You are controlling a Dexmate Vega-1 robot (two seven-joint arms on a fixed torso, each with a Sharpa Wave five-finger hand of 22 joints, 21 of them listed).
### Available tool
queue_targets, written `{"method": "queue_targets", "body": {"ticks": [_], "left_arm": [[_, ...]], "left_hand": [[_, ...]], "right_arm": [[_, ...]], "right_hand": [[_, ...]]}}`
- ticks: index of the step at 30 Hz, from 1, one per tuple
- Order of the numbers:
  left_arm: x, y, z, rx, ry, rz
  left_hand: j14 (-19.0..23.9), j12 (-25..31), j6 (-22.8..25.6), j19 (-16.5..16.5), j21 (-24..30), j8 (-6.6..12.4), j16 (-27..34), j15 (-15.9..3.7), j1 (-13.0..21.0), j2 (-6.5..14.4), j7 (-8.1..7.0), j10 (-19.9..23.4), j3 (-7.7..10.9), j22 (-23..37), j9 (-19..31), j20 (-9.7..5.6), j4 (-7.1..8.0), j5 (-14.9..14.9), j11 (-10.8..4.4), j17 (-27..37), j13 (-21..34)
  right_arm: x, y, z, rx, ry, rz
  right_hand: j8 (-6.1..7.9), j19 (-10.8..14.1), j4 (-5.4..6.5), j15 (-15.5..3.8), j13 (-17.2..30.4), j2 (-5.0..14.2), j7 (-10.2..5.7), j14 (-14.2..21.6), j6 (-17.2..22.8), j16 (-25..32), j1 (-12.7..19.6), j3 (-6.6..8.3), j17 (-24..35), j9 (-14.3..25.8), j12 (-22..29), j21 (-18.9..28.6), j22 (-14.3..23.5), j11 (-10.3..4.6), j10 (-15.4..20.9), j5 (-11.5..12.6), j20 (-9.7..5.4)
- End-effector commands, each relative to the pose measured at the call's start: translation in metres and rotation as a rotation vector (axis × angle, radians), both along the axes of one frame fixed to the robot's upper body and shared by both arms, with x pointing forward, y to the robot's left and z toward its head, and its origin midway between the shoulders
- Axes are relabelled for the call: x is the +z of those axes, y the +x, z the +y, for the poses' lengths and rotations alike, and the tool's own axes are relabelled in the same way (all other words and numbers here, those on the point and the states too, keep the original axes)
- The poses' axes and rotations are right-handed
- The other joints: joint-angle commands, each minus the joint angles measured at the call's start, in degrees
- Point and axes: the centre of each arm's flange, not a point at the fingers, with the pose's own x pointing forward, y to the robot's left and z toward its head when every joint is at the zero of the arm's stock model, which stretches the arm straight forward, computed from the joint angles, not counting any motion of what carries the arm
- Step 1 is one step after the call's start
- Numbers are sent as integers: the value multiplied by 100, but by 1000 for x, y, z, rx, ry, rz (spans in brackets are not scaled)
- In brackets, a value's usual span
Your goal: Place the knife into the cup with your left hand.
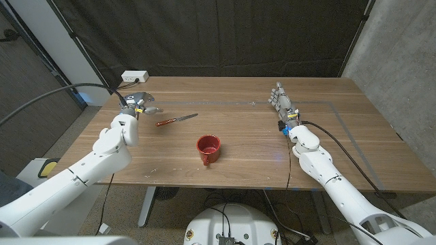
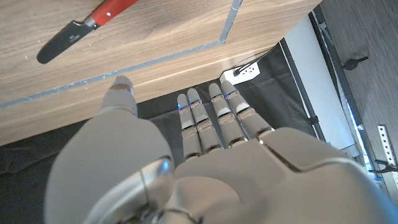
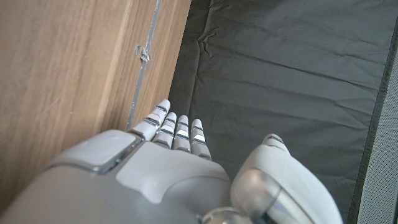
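A knife point(image 1: 176, 120) with a red handle and dark blade lies on the wooden table point(image 1: 238, 146), left of the middle. In the left wrist view the knife point(image 2: 84, 27) lies beyond the fingertips. A red cup point(image 1: 208, 149) stands upright nearer the front edge, to the right of the knife. My left hand point(image 1: 138, 104) hovers just left of the knife's handle, fingers apart and holding nothing; the left wrist view shows its fingers point(image 2: 214, 118) partly curled. My right hand point(image 1: 283, 103) stands at the right side of the table, fingers extended, holding nothing.
A white power strip point(image 1: 134, 77) sits at the table's far left corner, with the same power strip point(image 2: 241, 73) in the left wrist view. A dark curtain hangs behind the table. A thin tape line point(image 1: 286, 103) runs across the far half of the tabletop.
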Motion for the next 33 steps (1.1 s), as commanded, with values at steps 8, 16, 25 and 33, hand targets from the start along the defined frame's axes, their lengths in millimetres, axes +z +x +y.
{"method": "queue_targets", "body": {"ticks": [8,16,25,33], "left_arm": [[11,17,-11,67,104,130],[8,24,-17,76,115,133],[-3,32,-23,68,122,155],[-14,43,-27,94,96,177]], "left_hand": [[-26,-62,286,-730,-282,5,-114,-426,163,-81,-187,294,-60,24,49,166,-38,-13,-209,25,77],[-945,-235,691,-2670,-895,-34,-425,-526,386,-95,-219,736,-140,-87,33,189,3,25,-334,-12,60],[-1007,-254,737,-2769,-866,-49,-395,-556,442,-76,-197,802,-136,-93,30,228,0,38,-342,-19,57],[-889,-278,753,-2672,-795,-75,-324,-551,426,-74,-184,839,-159,-94,28,270,27,42,-334,-17,58]], "right_arm": [[3,-4,1,-6,-3,-4],[3,-4,3,1,8,-1],[1,-1,5,8,2,5],[-2,2,9,20,5,19]], "right_hand": [[-6,111,-42,8,15,53,6,115,62,31,26,-7,19,7,31,54,33,45,69,-18,-98],[-7,95,-50,9,15,57,-5,87,66,11,28,-7,21,7,21,40,35,34,49,-22,-95],[-9,74,-59,23,16,61,-11,82,67,-1,31,-7,24,7,13,23,37,41,36,-27,-78],[-11,60,-66,37,16,64,-13,73,67,-11,31,-8,25,8,12,11,38,42,38,-31,-63]]}}
